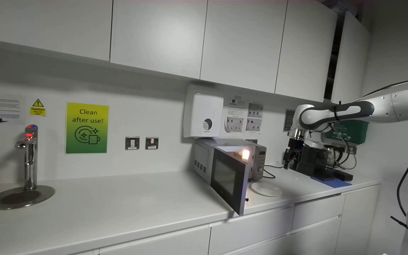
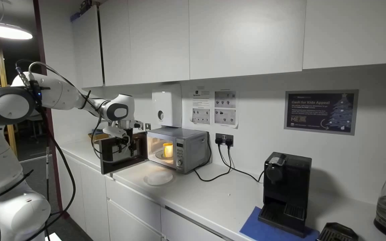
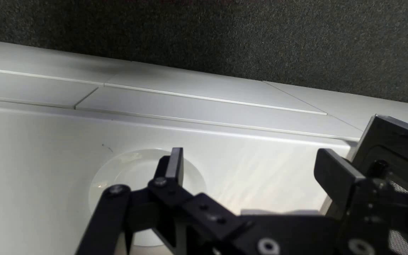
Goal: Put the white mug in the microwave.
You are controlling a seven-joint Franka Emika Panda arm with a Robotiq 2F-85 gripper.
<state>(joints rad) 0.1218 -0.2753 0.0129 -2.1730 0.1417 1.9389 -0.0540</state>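
Hovering my spread gripper (image 3: 253, 159) beside the open microwave (image 2: 195, 152), with the white mug (image 2: 168, 150) inside it.

I see the mug in an exterior view, upright on the turntable (image 2: 159, 155) and lit yellow. The microwave stands toward the back edge of the counter (image 2: 203, 192) and its door (image 1: 225, 177) is swung wide, reaching out to the front edge. My gripper's two fingers (image 3: 176, 166) are well apart in the wrist view, one in front of the plate (image 3: 129, 168), the other in front of the door; whether that one touches the door, I cannot tell. The plate lies near the front edge. Toward a corner of the counter, in an exterior view, the coffee machine (image 1: 311, 161) stands on a blue mat (image 1: 333, 182).
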